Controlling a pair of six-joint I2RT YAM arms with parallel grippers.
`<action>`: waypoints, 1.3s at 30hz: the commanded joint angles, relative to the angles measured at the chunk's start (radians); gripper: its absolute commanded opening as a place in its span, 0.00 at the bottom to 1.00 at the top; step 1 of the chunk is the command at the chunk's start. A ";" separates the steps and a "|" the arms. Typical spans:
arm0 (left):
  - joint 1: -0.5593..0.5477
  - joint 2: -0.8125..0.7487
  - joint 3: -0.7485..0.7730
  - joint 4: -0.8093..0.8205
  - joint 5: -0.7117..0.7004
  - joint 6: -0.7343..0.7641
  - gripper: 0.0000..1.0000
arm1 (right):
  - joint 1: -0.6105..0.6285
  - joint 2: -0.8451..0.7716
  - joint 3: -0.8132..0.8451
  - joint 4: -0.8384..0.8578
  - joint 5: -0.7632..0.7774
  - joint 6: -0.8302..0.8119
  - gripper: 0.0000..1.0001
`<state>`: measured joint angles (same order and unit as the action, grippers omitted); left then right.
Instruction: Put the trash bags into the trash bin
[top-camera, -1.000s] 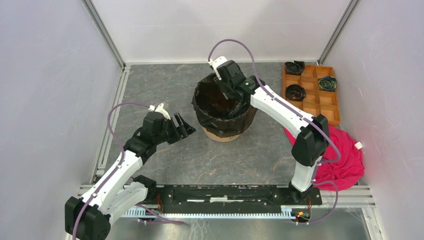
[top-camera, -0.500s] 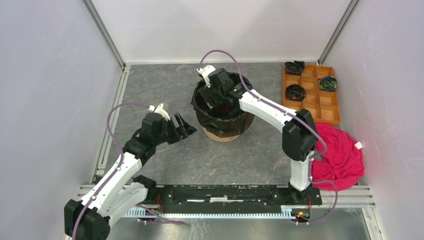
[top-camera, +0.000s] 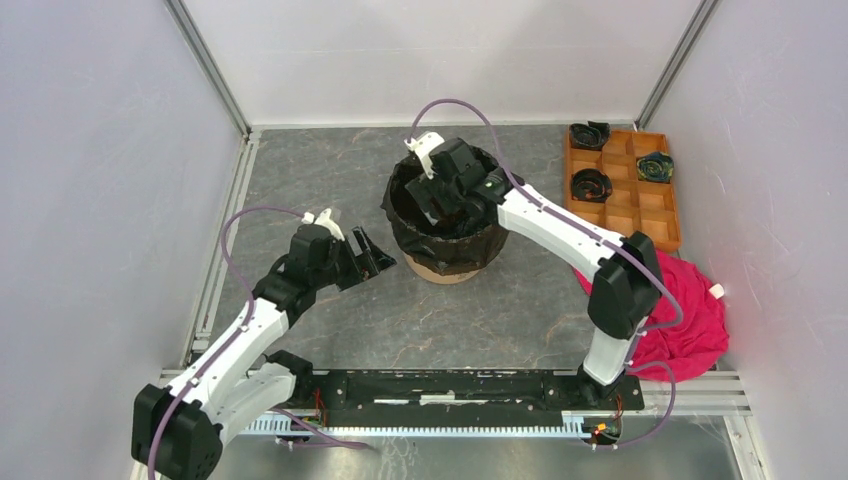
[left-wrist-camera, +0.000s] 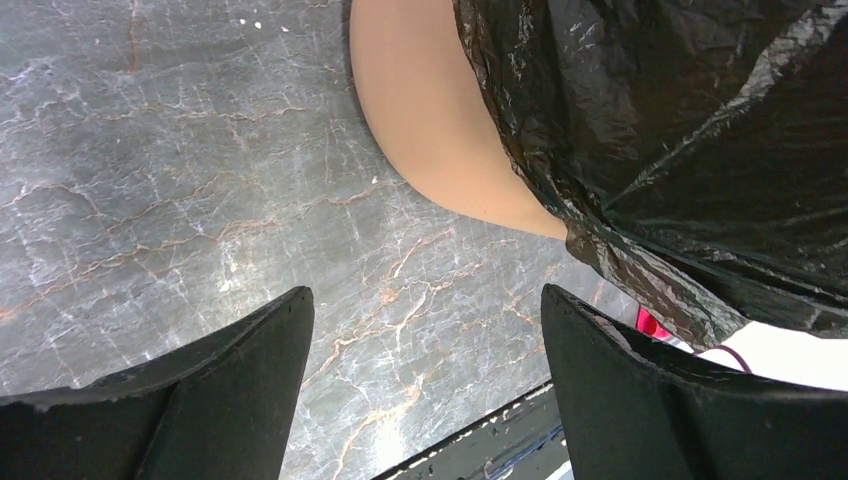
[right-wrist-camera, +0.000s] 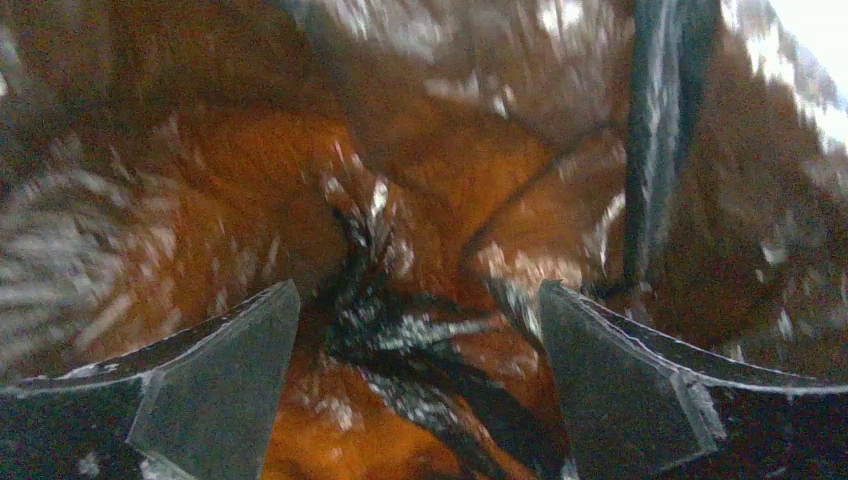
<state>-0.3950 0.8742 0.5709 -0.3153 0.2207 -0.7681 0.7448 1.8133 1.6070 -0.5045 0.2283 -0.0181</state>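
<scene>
The trash bin (top-camera: 440, 271) is an orange bucket at the table's middle. The trash bags (top-camera: 462, 246), glossy black film, line it and hang over its rim down the outside. My right gripper (top-camera: 441, 200) reaches into the bin's mouth and is open. In the right wrist view its jaws (right-wrist-camera: 419, 290) stand wide over a crumpled fold of the black film (right-wrist-camera: 400, 335) against the orange inside, holding nothing. My left gripper (top-camera: 372, 254) hovers left of the bin, open and empty. Its wrist view shows the bin's wall (left-wrist-camera: 430, 130) and the draped bag (left-wrist-camera: 680, 130) beyond the fingers (left-wrist-camera: 425, 295).
An orange-brown compartment tray (top-camera: 650, 205) with small black rolls (top-camera: 590, 184) sits at the back right. A pink-red cloth (top-camera: 695, 315) lies at the right, by the right arm's base. White walls close in the table on three sides.
My right gripper has moved from the bin's far rim to over its inside, and its jaws have spread wide. The left gripper has shifted slightly and stays open.
</scene>
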 joint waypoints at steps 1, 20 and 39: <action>-0.004 0.032 -0.010 0.116 0.059 -0.023 0.89 | -0.039 -0.062 -0.062 -0.060 0.016 -0.039 0.94; -0.003 -0.015 0.008 0.075 0.034 -0.036 0.91 | 0.005 0.009 -0.100 0.106 -0.187 0.098 0.54; -0.004 -0.001 -0.024 0.094 0.045 -0.029 0.92 | -0.044 0.076 -0.122 0.072 0.183 0.026 0.64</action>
<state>-0.3950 0.8722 0.5541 -0.2653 0.2615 -0.7910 0.7155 1.9068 1.4757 -0.4011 0.1982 0.0547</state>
